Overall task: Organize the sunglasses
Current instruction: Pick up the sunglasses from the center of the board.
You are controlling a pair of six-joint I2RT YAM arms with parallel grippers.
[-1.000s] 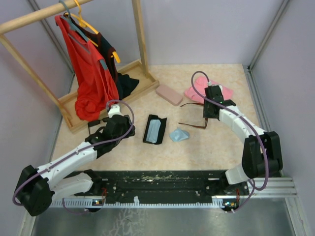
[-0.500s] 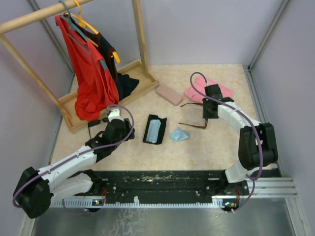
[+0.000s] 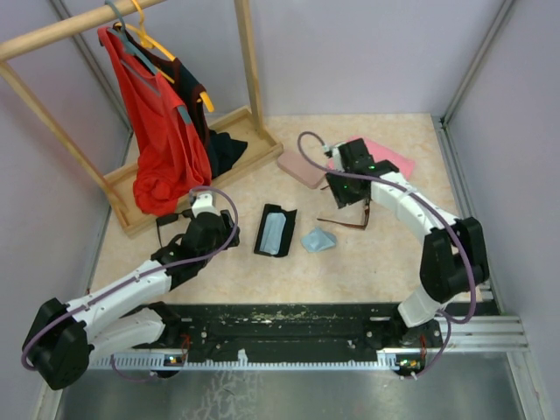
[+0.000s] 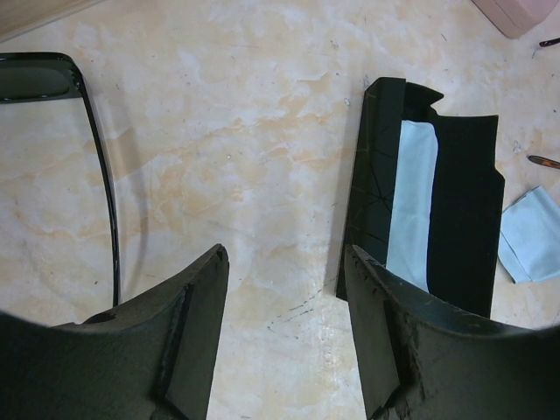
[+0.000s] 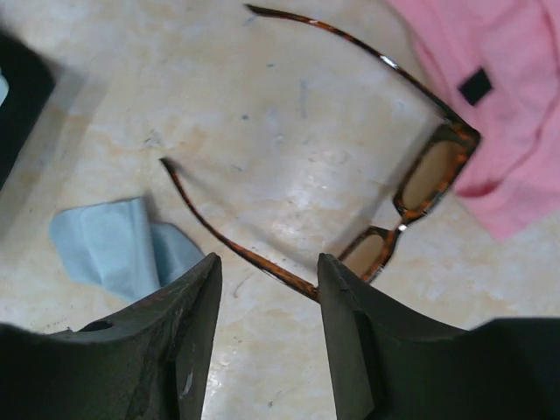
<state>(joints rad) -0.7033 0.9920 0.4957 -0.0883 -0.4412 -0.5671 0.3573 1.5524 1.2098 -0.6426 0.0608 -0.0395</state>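
The right arm's jaws stand open and empty over one thin arm of the brown sunglasses. That pair lies unfolded on the counter toward its far right corner, right beside a pink cloth. The left arm's jaws are open and empty too, between the black sunglasses near the left edge and an open black case. This looks like the grabbing step. Next, the right jaws should drop and pinch that thin arm squarely.

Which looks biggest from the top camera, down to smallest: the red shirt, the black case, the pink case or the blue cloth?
1. Red shirt.
2. Black case, lying open.
3. Pink case.
4. Blue cloth.
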